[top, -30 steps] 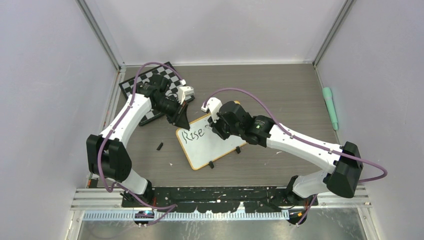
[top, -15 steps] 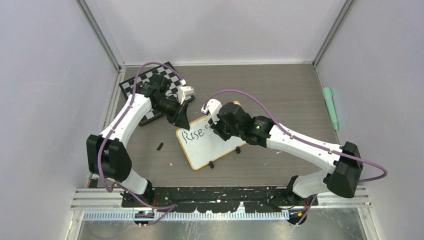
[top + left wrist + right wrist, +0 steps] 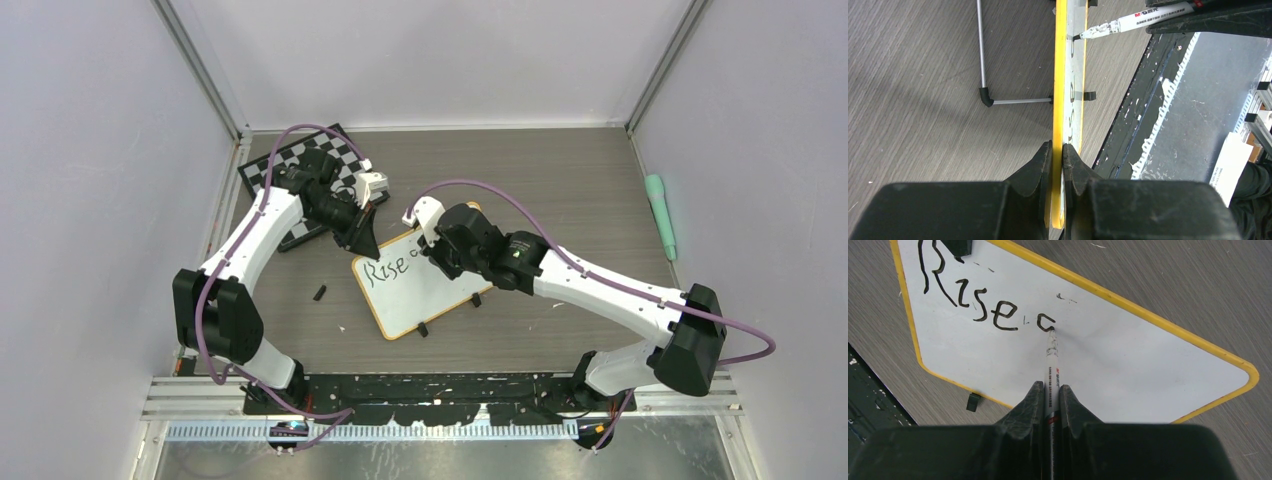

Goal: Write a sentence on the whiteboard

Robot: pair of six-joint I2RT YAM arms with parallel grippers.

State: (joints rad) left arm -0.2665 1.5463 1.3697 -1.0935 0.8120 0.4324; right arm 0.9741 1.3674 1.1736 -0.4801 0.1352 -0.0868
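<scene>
The whiteboard [image 3: 420, 290], midway across the table [image 3: 560, 190], is pinched at its far-left edge by the closed left tool [image 3: 1057, 150], and with the marker [image 3: 1051, 347] clamped tight in the right tool [image 3: 1050, 390], tip on the sentence [image 3: 978, 305], strokes could be smeared if the board is shifted.

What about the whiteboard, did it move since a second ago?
No. The whiteboard sits in the same spot: its near corner is just as far from the little black piece beside it as before.
</scene>
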